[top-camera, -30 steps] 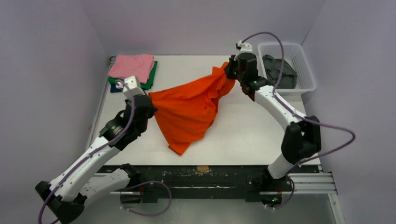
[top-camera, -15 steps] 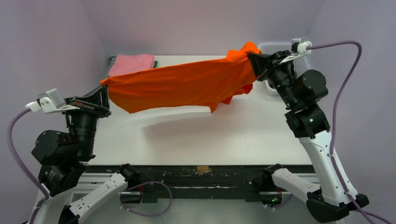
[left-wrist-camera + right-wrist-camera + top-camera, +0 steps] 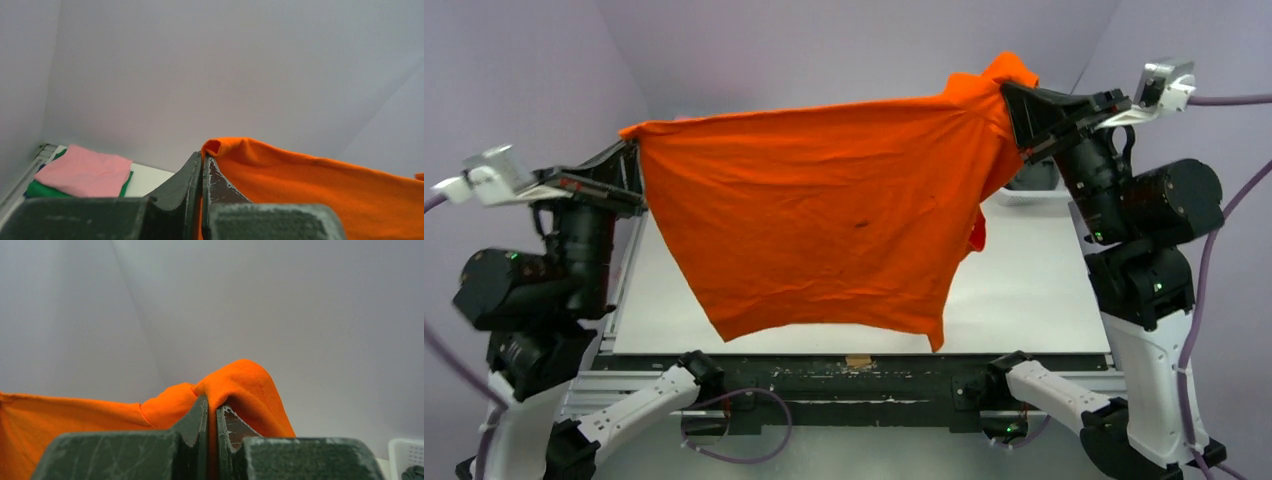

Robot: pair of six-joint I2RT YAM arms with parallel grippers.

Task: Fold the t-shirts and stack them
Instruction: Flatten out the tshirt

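Orange t-shirt (image 3: 824,210) is held up in the air, spread wide between the two arms, well above the surface (image 3: 1024,290). Left claw (image 3: 632,158) is clenched on the cloth at its upper left corner. In the left wrist view both jaws press together, with a small fold of orange hem poking out above the tips. Right claw (image 3: 1010,100) is likewise clenched on the upper right corner, which sits higher than the left one, so the top edge slopes up toward the right. In the right wrist view a rounded hump of orange cloth bulges over the closed jaws. The shirt hangs as a broad sheet from that top edge. Its lower edge sags to a low point on the left and another on the right, both above the near edge of the surface, and whether either touches cannot be told. A loose flap dangles at the right side beneath the right claw. One small dark speck shows near the middle of the cloth. At the far left corner of the surface a folded pink t-shirt (image 3: 85,170) lies on top of a folded green t-shirt (image 3: 37,189). At the far right stands a white lattice basket (image 3: 406,452) with a dark grey cloth (image 3: 415,472) inside it, only partly in view.
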